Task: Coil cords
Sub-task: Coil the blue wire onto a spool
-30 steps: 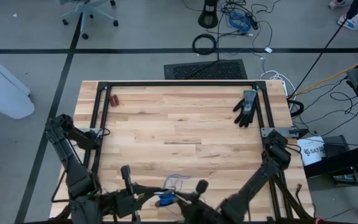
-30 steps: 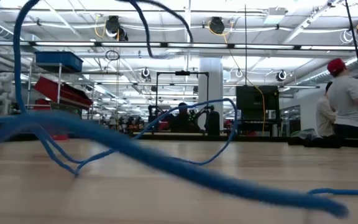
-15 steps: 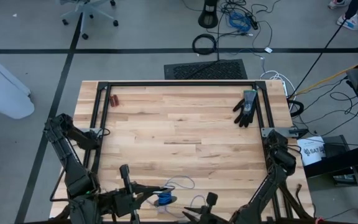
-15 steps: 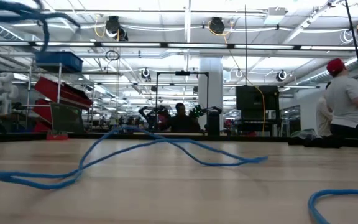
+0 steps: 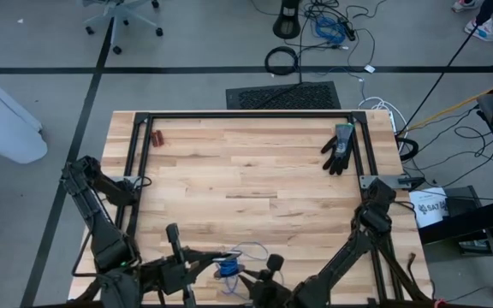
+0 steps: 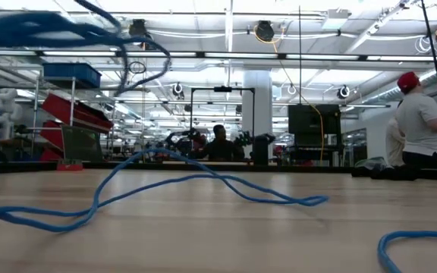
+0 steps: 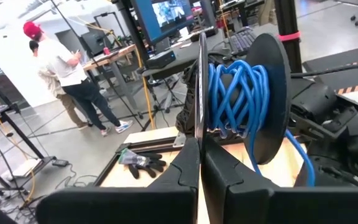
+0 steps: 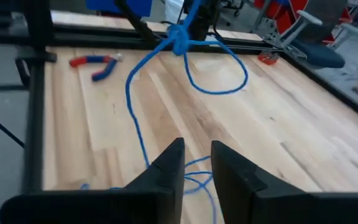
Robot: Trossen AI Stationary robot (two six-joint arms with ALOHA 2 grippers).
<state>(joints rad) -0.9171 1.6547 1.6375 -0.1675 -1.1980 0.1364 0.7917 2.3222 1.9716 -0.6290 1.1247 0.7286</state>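
At the table's (image 5: 255,171) seven o'clock, the left gripper (image 7: 199,163) jaws are closed, pinching a spool wound with the one blue cord (image 7: 236,93). Winding looks underway. At six o'clock, the right gripper (image 8: 196,163) jaws are slightly parted, holding nothing; it likely must retake the loose tail. One glove (image 5: 340,147) lies at two o'clock.

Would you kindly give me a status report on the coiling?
Left end effector shut, holding wound blue cord. Right end effector open, empty. Loose cord on table. Nothing obstructing.
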